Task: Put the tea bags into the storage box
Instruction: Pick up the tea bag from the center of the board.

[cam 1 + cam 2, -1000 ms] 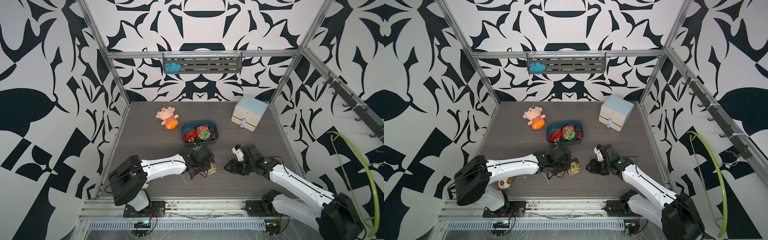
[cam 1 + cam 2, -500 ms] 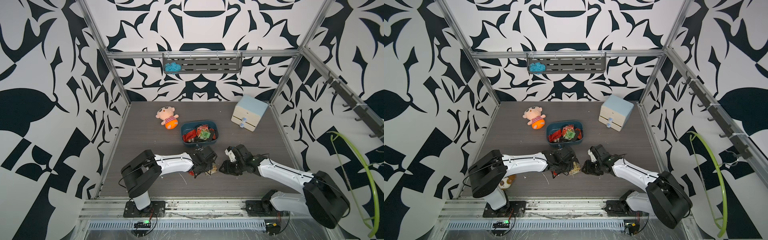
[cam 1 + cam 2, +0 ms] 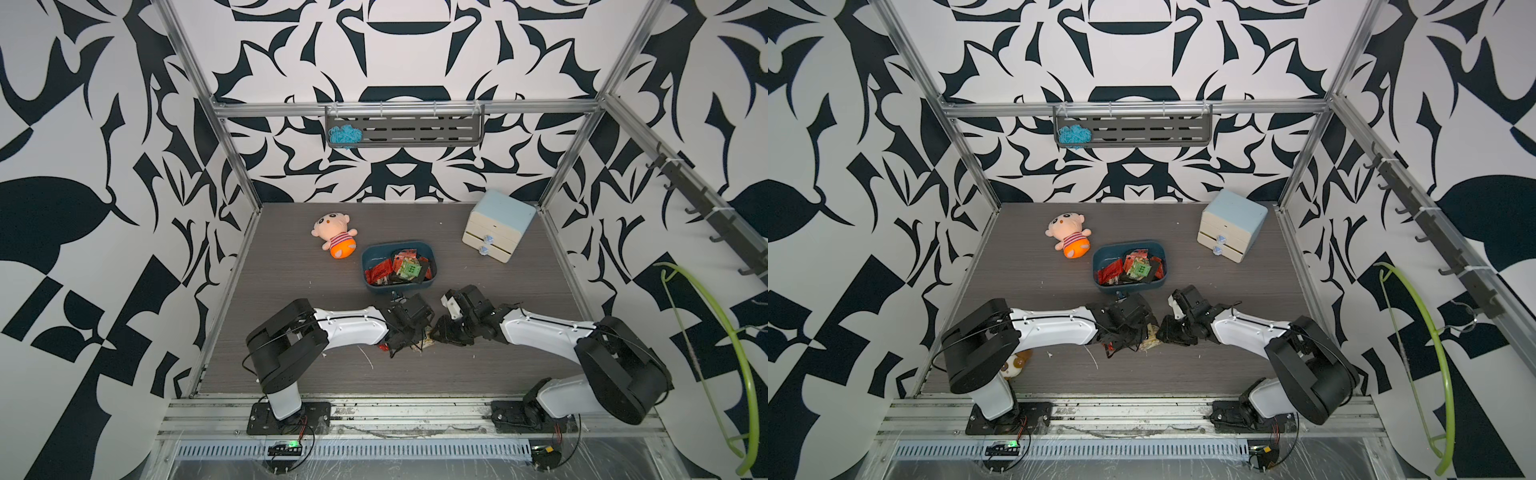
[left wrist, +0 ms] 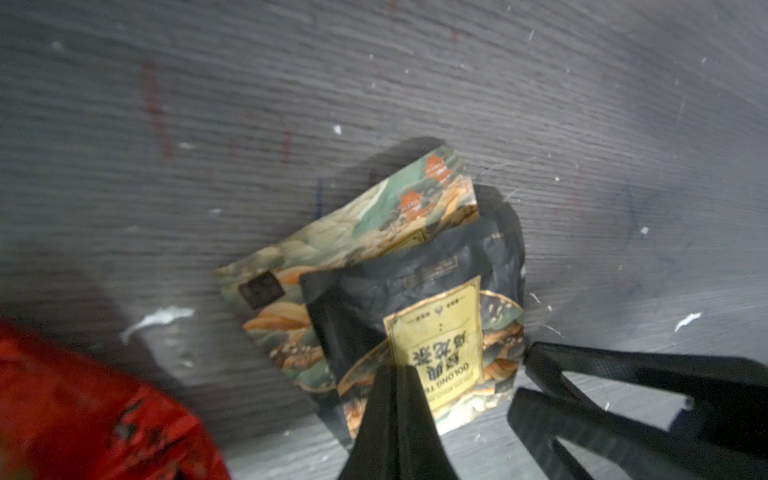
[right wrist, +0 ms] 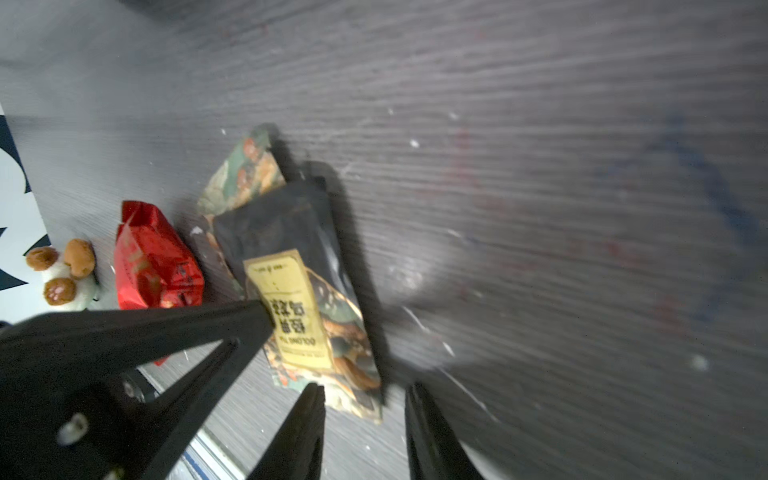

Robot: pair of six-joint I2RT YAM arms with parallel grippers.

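My left gripper [image 4: 395, 374], pinched shut, touches the yellow label [image 4: 436, 332] of the black crinkly foil tea bag [image 4: 415, 270], which lies lengthwise just ahead of my narrowly parted right gripper [image 5: 365, 415], the shallow teal plastic storage box [image 3: 399, 289] beyond both.

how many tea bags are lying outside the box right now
3: a black one touched by the left pincer, a patterned one under it, a red one beside them. More may be hidden.

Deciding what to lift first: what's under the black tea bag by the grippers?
A green-and-tan tea bag lies under the black bag, one end and side sticking out. Its other part, and anything else beneath, is covered.
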